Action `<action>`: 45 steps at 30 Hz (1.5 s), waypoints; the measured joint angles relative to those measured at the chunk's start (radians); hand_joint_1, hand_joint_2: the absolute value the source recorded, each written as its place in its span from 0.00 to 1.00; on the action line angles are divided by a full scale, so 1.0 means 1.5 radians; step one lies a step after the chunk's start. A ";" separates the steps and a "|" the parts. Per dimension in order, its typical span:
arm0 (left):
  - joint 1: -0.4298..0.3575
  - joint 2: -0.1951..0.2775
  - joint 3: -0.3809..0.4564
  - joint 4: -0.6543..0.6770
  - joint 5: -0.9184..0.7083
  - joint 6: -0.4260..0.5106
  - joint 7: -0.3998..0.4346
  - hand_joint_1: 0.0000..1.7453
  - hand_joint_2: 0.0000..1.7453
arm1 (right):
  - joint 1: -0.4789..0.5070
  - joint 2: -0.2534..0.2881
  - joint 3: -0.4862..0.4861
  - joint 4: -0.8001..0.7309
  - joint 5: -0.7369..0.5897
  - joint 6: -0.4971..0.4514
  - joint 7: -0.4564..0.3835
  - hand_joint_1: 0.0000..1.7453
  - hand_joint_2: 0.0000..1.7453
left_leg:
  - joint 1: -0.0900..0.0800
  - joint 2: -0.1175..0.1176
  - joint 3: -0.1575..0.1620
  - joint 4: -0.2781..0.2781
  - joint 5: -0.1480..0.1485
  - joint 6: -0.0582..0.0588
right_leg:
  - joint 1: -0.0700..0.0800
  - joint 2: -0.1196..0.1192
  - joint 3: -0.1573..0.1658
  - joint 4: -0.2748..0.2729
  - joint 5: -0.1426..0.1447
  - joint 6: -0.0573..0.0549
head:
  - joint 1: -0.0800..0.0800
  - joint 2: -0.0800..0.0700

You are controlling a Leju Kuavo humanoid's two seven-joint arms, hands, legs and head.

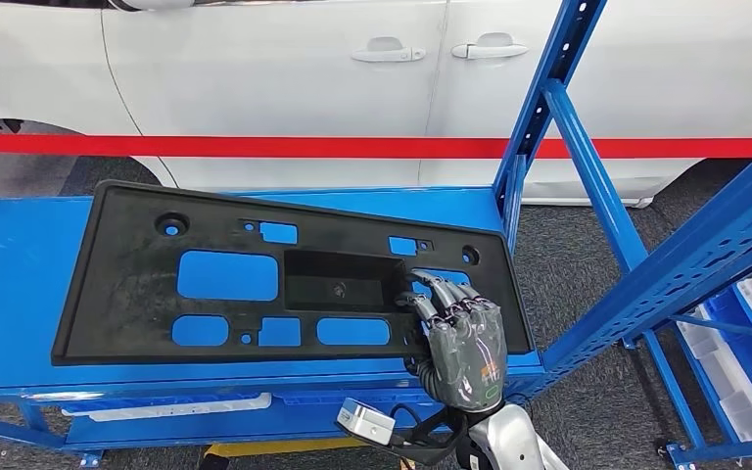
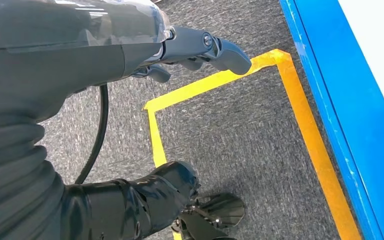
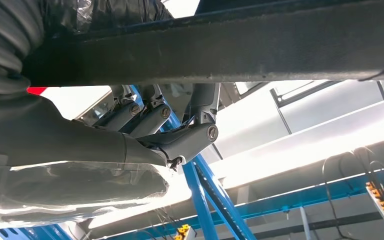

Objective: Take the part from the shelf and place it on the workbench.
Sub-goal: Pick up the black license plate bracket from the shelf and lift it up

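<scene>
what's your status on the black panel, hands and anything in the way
Right hand grips the large flat black plastic panel by a cutout right of its middle. Left hand hangs over grey floor, holding nothing. Panel is tilted over blue surface, left end raised; blue upright close behind.

One black plastic panel (image 1: pixel 255 279) is held above one blue counter (image 1: pixel 20 284), with one robot hand (image 1: pixel 462 343) at its near right side. Behind stand one white car (image 1: pixel 284 69) showing two door handles (image 1: pixel 388 50), and one blue shelf rack (image 1: pixel 646 245).
</scene>
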 joint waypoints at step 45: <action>-0.002 0.000 0.000 0.000 -0.007 -0.006 0.000 0.00 1.00 | -0.035 0.000 0.004 0.008 -0.019 0.020 -0.028 1.00 1.00 | 0.000 0.000 0.000 0.000 0.000 0.000 | 0.000 0.000 0.000 0.000 0.000 0.000 | 0.000 0.000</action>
